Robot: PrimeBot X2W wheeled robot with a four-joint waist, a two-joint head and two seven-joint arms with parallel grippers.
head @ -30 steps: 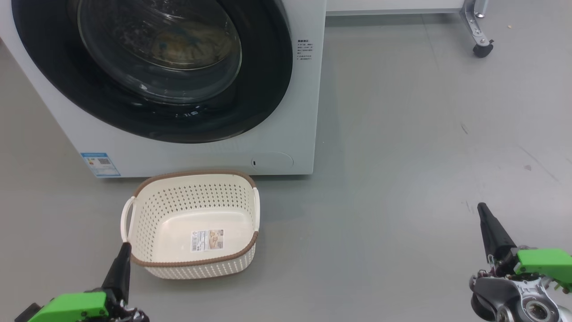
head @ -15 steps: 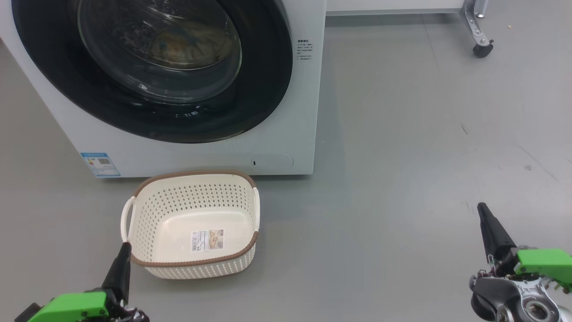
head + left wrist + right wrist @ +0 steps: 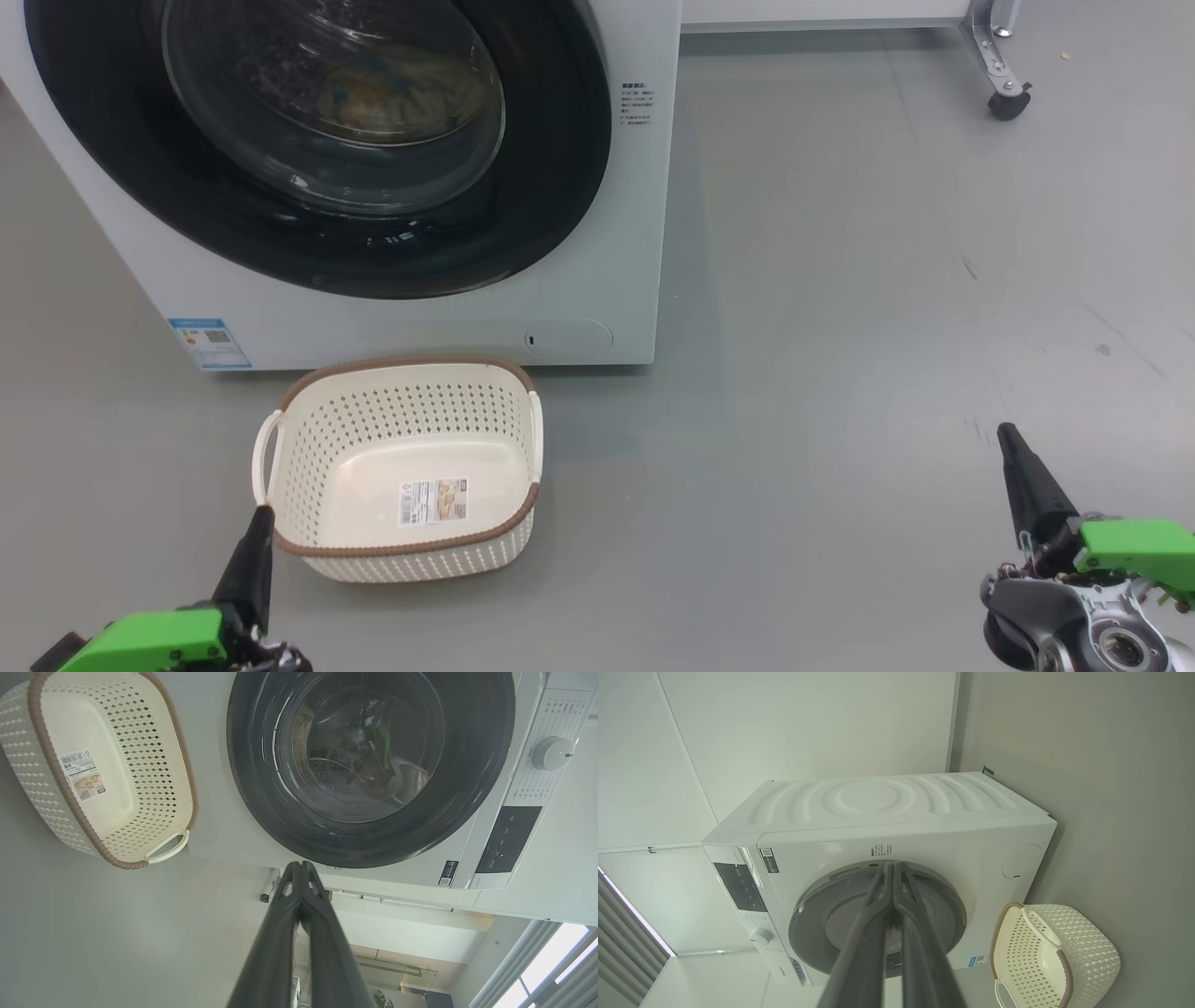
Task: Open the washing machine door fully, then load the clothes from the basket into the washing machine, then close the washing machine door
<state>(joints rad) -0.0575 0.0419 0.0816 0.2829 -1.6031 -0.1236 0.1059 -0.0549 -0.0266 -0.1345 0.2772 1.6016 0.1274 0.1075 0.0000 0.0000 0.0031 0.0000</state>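
Hovering low in head view, left gripper (image 3: 262, 515) pressed together by the basket (image 3: 411, 362), right gripper (image 3: 1009, 441) likewise above floor (image 3: 840, 280), washing machine door (image 3: 560, 187) closed, clothes (image 3: 392, 89) blurred behind glass, left wrist view, washing machine (image 3: 420, 876) cropped at the frame edge, right wrist view, closed fingers (image 3: 878, 933) covering the door's centre.

The smooth grey floor (image 3: 840, 280) carries the big white front-loading washing machine (image 3: 635, 233), which stands at the upper left of the head view. Just in front of its lower edge sits the small cream perforated plastic basket with a brown rim (image 3: 411, 362), upright, opening upward; if the two touch, I cannot tell. At the far upper right, a black caster wheel (image 3: 1010, 101) under a metal leg stands on the floor. Some small dark marks (image 3: 971, 271) lie on the bare right part.
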